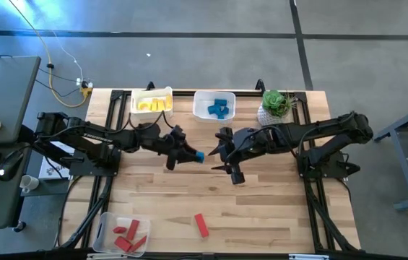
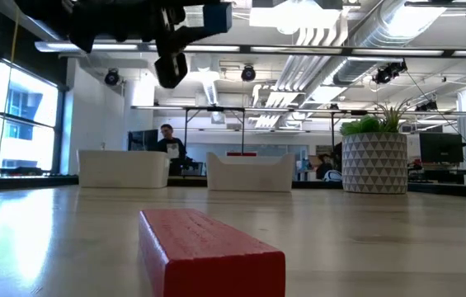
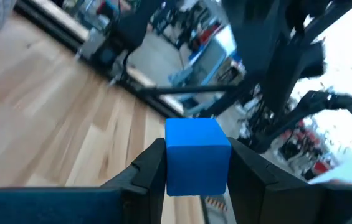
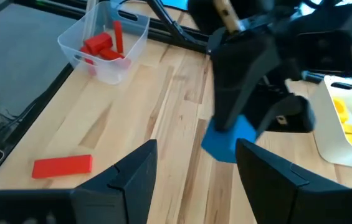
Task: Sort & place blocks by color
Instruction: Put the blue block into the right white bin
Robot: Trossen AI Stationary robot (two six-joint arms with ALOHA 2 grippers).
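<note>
Clamping blue cube (image 3: pixel 197 155), left claw (image 3: pixel 195 163), right claw (image 4: pixel 195 163) seemingly empty

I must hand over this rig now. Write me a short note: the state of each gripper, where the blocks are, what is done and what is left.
Left gripper: shut on a blue cube, raised over the middle of the table.
Right gripper: open, holds nothing, raised just opposite the left one.
Done: yellow blocks in the far-left bin; blue blocks in the far-middle bin; red blocks in the near-left clear bin.
Left: put the blue cube in with the blue blocks; one red bar lies loose on the table near the front edge.
</note>
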